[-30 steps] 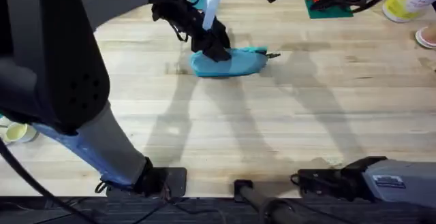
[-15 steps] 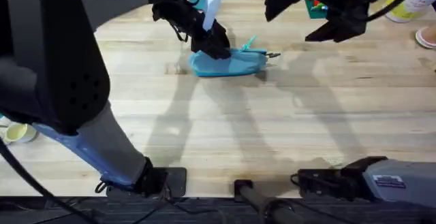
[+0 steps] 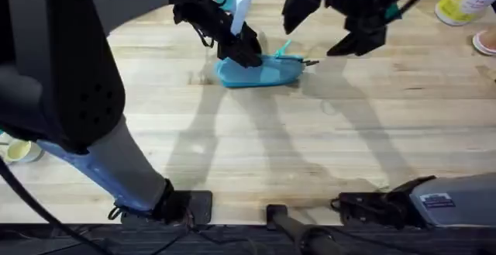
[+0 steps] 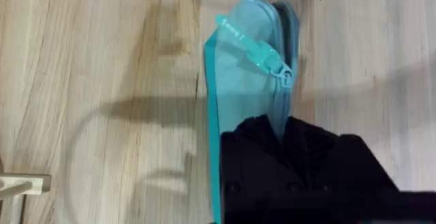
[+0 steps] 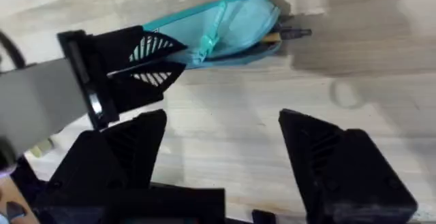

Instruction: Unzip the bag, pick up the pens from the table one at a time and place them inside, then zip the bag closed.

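Bag (image 3: pixel 260 71) lies on the desk (image 3: pixel 325 146) toward its far side, a long teal pouch with its zipper running along the top and the teal pull tab (image 4: pixel 253 44) lying across the fabric. Left gripper (image 3: pixel 242 52) is clamped on the bag's left end, its black fingers (image 4: pixel 306 163) pinching the fabric beside the zipper. At the bag's other end the mouth gapes, and the dark tips of the pens (image 5: pixel 289 33) stick out of it, one yellowish body just visible inside. Right gripper (image 3: pixel 322 26) hangs above the desk to the right of the bag, apart from it, with its two black fingers (image 5: pixel 340 163) spread wide and nothing between them. In the right wrist view, the bag sits beyond those fingers, with the left gripper on its far end.
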{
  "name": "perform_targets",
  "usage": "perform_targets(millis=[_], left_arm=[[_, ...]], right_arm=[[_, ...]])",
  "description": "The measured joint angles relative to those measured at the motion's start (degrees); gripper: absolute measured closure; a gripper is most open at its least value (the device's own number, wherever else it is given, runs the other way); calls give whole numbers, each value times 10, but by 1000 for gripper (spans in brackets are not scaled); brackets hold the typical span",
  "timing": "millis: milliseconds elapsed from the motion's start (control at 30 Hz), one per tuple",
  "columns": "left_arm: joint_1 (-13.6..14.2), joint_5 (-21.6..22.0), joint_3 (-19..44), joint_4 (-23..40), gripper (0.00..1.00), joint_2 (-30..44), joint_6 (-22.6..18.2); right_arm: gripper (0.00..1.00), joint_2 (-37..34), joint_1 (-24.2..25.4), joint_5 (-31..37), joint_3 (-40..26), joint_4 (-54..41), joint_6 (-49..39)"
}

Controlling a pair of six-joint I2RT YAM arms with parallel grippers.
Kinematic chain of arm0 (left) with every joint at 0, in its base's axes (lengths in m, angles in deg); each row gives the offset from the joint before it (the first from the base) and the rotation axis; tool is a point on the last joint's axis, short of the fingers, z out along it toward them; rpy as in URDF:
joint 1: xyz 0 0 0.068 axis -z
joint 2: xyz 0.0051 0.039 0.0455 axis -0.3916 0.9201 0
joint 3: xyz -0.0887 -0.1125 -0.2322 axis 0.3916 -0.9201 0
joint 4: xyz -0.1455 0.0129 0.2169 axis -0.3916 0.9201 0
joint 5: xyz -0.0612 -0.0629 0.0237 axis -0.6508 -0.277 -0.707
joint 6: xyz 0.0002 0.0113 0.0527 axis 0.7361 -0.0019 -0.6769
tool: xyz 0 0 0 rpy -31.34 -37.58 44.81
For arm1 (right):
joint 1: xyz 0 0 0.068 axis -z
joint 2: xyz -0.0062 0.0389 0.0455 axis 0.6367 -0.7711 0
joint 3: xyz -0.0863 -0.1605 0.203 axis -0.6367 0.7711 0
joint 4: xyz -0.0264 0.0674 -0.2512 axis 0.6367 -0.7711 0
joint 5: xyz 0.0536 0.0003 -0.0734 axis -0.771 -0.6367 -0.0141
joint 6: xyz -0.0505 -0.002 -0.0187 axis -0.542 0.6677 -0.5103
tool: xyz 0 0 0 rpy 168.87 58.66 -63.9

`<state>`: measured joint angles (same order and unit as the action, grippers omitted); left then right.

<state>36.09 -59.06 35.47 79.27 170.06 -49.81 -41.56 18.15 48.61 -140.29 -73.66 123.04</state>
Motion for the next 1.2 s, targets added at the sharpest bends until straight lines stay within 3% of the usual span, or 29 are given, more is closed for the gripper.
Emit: perform_targets(millis=[733,1200], left_arm=[[0,0,0,0,957,0,0],[0,0,0,0,957,0,0]], right_arm=[[5,-112,-43,0,0,117,109],[245,-151,-44,0,0,125,152]])
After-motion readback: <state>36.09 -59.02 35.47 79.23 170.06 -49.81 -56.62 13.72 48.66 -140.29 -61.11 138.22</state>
